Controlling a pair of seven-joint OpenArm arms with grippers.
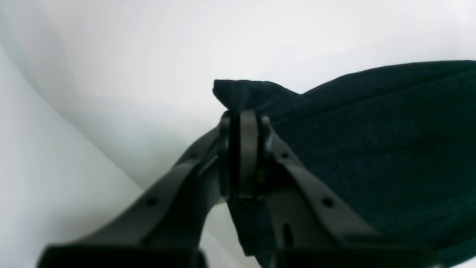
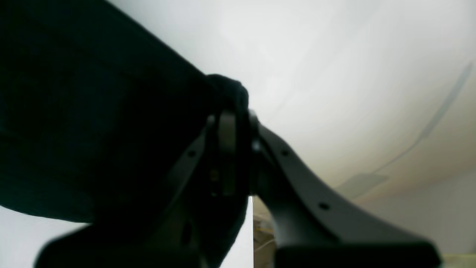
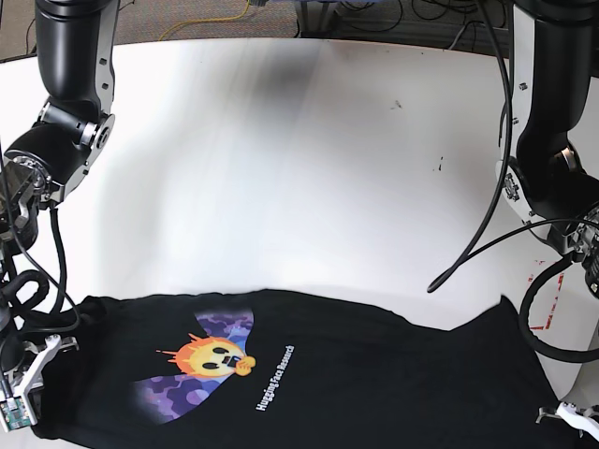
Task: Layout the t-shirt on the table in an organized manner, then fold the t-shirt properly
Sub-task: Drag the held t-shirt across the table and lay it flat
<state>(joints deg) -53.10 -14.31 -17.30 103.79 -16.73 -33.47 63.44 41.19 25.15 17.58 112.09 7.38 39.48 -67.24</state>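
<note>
The black t-shirt [image 3: 374, 383] is stretched wide in the air between my grippers, well above the white table [image 3: 309, 168], print facing the base camera, with the orange sun face [image 3: 217, 355] and purple patches left of centre. My left gripper [image 1: 243, 117] is shut on a bunched black corner of the shirt [image 1: 372, 141]. In the base view it sits at the lower right [image 3: 562, 412]. My right gripper [image 2: 228, 119] is shut on the opposite black edge [image 2: 93, 111], at the lower left of the base view [image 3: 26, 379]. The neck label is not visible.
A red-outlined rectangle mark [image 3: 543, 318] is on the table by the shirt's right edge. Small dark specks [image 3: 437, 166] dot the right half of the tabletop. Cables [image 3: 374, 19] lie beyond the far edge. Both arm columns [image 3: 70, 75] stand at the table's sides.
</note>
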